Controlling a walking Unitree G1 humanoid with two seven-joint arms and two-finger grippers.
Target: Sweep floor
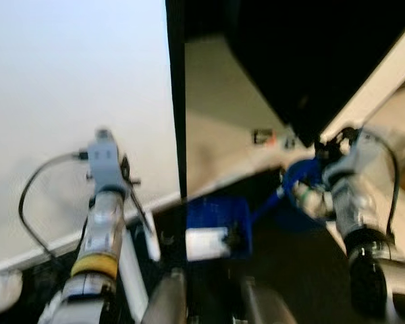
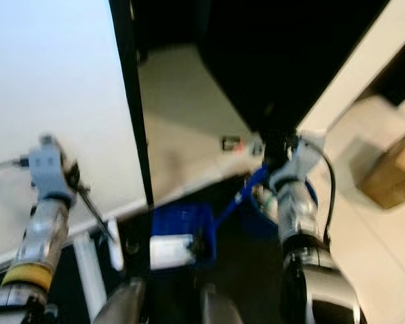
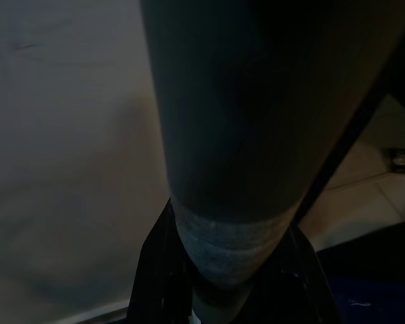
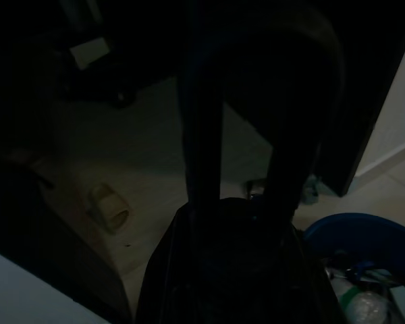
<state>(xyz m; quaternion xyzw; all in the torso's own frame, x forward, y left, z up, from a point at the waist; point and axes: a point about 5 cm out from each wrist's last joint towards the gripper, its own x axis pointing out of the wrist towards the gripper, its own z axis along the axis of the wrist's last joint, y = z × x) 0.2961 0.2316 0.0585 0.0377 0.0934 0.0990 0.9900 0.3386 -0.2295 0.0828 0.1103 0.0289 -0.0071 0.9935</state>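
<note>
- Sweeping gear sits low in front of the robot: a blue dustpan (image 1: 219, 209) rests on the dark strip of floor at the foot of a black door edge (image 1: 175, 101), with a white lump (image 1: 206, 244) lying in it
- Left gripper (image 1: 143, 219) is closed around a thick dark grey pole (image 3: 236, 169), probably the broom handle; its black fingers (image 3: 155, 270) sit on either side of the pole
- Right gripper (image 2: 268, 154) is raised at the top of the dustpan's blue handle (image 2: 239, 196); the blur and the dark wrist view make it impossible to tell whether it is clamped on that handle
- To do this step well, I would keep the pan's lip flat on the floor, hold it steady, and draw the broom towards it in short strokes along the wall edge
- A blue bin (image 4: 391, 236) holding rubbish stands just beside the right arm, close enough to be knocked
- A small red and dark item (image 1: 263, 137) lies on the pale floor (image 1: 216, 121) beyond the pan, near a large black shape (image 1: 310, 54)
- A pale cup-like thing (image 4: 108, 209) lies further out on the floor
- A cardboard box (image 2: 391, 172) stands off to the right
- A white panel (image 1: 74, 81) closes off the left side, leaving little room to swing the pole
</note>
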